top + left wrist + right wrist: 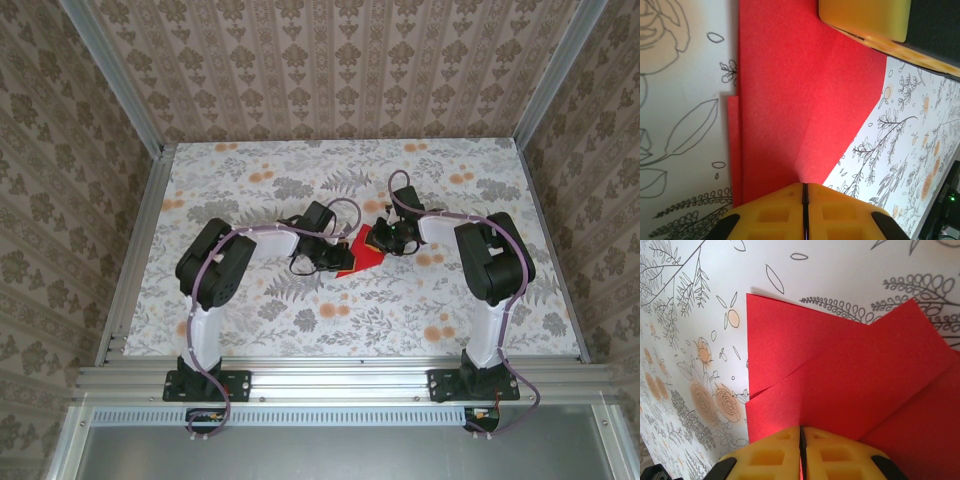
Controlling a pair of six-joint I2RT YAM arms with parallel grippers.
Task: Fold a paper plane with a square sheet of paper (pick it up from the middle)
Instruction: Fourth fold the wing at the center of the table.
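The red sheet of paper lies partly folded at the middle of the floral table, with overlapping flaps and diagonal creases. My left gripper meets it from the left. Its yellow jaws are shut, and a raised crease of the paper runs straight into their tip. My right gripper comes from the right. Its jaws are shut on the paper's edge, with red showing in the seam. One yellow finger of the right gripper rests at the paper's far edge.
The floral tabletop spreads out on all sides of the paper. Patterned walls and aluminium rails enclose it at left, right and back. Both arms bend inward over the table's middle.
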